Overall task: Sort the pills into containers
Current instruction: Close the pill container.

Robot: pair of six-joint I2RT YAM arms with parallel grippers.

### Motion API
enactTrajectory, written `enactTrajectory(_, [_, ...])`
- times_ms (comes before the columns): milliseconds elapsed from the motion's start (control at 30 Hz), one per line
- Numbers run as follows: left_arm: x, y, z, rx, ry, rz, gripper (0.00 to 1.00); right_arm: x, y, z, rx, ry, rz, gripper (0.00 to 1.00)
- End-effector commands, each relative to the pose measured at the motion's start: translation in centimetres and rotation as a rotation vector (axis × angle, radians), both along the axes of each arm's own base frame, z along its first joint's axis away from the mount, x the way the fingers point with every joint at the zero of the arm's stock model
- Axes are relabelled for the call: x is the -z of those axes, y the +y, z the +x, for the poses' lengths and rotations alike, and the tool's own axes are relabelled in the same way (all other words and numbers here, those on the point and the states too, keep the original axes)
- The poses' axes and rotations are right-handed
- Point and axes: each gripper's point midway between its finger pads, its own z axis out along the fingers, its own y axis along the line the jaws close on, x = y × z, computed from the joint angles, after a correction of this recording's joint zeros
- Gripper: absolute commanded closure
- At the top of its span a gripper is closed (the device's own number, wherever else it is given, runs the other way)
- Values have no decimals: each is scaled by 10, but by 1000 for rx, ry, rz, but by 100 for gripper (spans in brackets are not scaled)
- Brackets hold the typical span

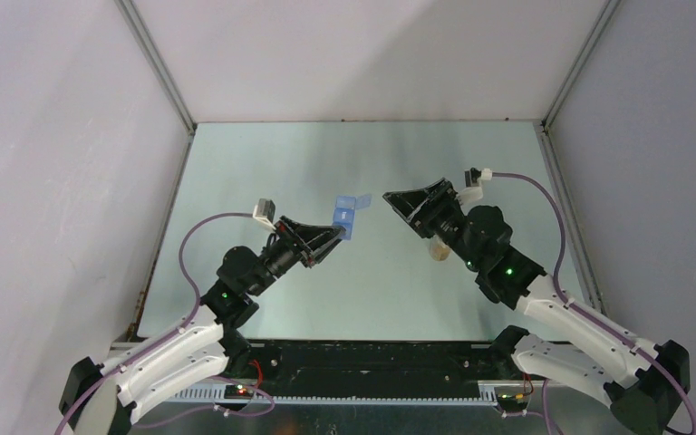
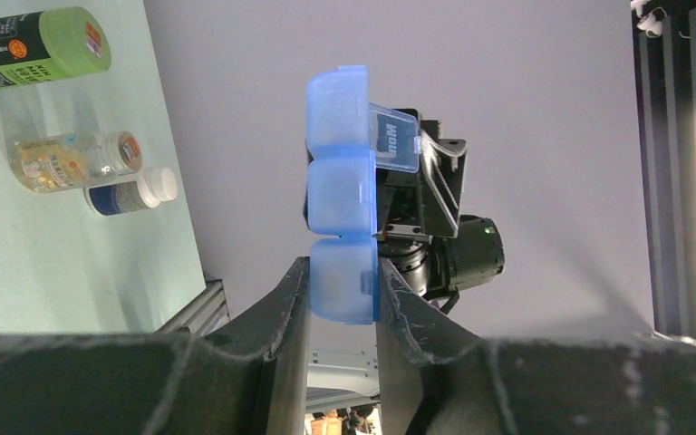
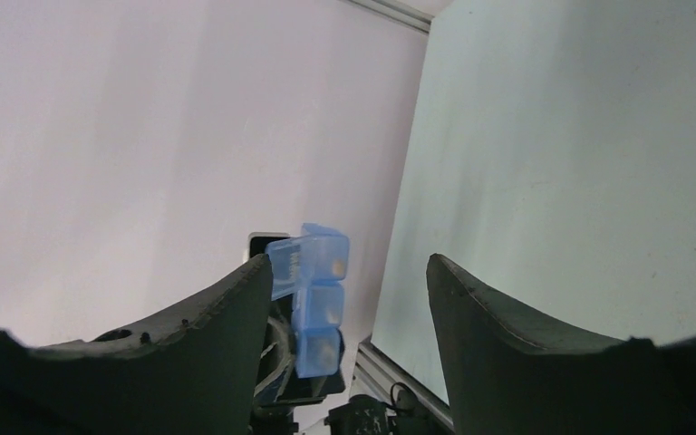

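A blue pill organizer [image 2: 341, 195] with three compartments hangs above the table, and my left gripper [image 2: 343, 272] is shut on its end compartment. The lid [image 2: 395, 138] of the far compartment stands open. From above, the organizer [image 1: 346, 216] sticks out past the left gripper [image 1: 335, 234] toward the right one. My right gripper [image 1: 390, 199] is open a short way from it, facing it, with nothing held. In the right wrist view the organizer [image 3: 320, 299] shows beyond the open right gripper [image 3: 349, 263], and small yellowish pills show in its compartments.
A green bottle [image 2: 32, 47], a clear bottle of yellowish pills [image 2: 72, 160] and a small white-capped bottle [image 2: 132, 191] lie on the table. One bottle [image 1: 437, 250] peeks out under the right arm. Grey walls close the sides and back.
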Motion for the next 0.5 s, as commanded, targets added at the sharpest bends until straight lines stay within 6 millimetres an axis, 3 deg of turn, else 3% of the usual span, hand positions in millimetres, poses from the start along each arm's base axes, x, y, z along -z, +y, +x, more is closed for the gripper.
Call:
enactTrajectory(0, [-48, 2, -8, 26, -94, -90, 100, 1, 2, 8, 15, 27, 8, 33])
enactTrajectory(467, [-58, -1, -11, 54, -95, -97, 100, -37, 30, -4, -153, -113, 38, 32])
